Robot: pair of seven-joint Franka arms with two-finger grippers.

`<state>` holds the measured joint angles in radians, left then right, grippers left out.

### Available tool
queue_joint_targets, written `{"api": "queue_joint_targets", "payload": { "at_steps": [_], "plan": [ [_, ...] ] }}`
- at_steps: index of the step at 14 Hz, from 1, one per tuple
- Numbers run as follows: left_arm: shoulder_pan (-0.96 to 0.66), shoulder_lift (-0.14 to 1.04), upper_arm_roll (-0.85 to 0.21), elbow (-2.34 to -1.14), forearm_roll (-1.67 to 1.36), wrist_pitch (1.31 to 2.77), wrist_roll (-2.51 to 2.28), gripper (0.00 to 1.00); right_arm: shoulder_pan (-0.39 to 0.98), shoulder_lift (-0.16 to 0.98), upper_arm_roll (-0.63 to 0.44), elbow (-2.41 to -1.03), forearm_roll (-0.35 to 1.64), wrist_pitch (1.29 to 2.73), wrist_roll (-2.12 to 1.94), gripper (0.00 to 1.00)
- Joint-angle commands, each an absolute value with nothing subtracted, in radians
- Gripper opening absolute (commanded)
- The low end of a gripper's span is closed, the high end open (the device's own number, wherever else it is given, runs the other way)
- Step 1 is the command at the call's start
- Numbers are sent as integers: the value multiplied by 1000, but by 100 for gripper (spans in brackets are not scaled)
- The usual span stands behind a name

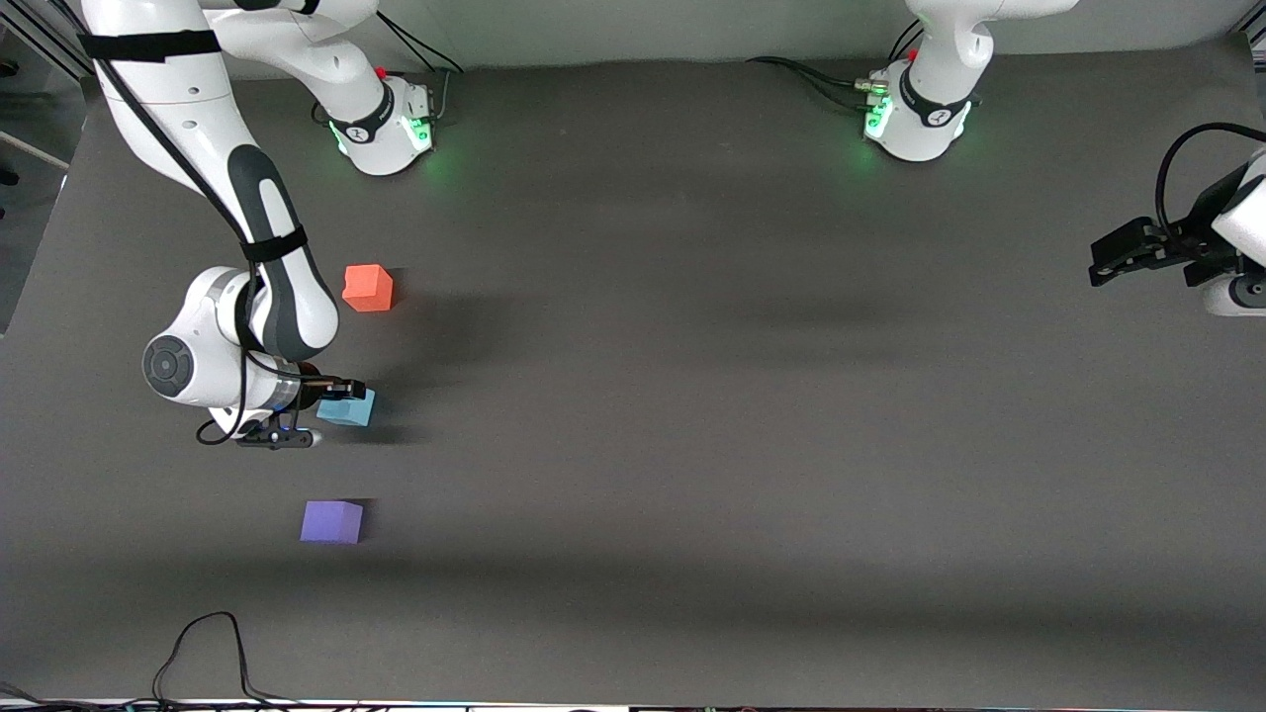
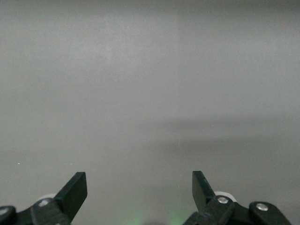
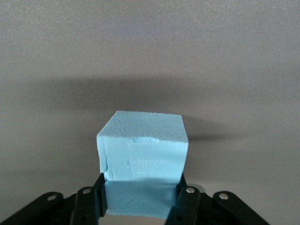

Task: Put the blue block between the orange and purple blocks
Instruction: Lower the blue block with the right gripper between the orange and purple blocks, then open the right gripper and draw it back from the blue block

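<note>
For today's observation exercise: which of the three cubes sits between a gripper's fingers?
The blue block, between the right gripper's fingers. The orange block and purple block sit untouched on the table.

White jointed arms [image 1: 178, 119], black fingers [image 3: 185, 206], black cables, green base lights [image 1: 875, 119]

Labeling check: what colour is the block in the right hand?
Light sky blue: the blue block between the right hand's fingers, best in the right wrist view.

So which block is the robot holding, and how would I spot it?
Find the right arm, the one bent low over its end of the table. Its right gripper is shut on the blue block, which sits between the orange block and the purple block. It is the only sky-blue cube.
</note>
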<state>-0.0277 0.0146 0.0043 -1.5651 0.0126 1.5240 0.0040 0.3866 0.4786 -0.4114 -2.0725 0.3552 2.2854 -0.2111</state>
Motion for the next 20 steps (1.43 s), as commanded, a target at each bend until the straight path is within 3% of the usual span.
{"api": "queue_joint_targets", "payload": {
  "at_steps": [1,3,8,13,20],
  "plan": [
    [-43,-3,20,-1588,11,1546,12,100,388,469,-414,-2094,387,2310,-256,65],
    [-41,-3,20,-1588,11,1546,12,100,387,463,-416,-2092,387,2310,-255,100],
    [-40,-3,21,-1588,9,1549,12,100,391,347,-451,-2077,385,2264,-244,100],
    [-40,-3,21,-1588,8,1551,12,100,402,267,-499,-1829,283,1903,-212,100],
    [-37,-2,21,-1589,8,1559,12,100,497,232,-492,-1535,155,1669,-61,100]
  ]
}}
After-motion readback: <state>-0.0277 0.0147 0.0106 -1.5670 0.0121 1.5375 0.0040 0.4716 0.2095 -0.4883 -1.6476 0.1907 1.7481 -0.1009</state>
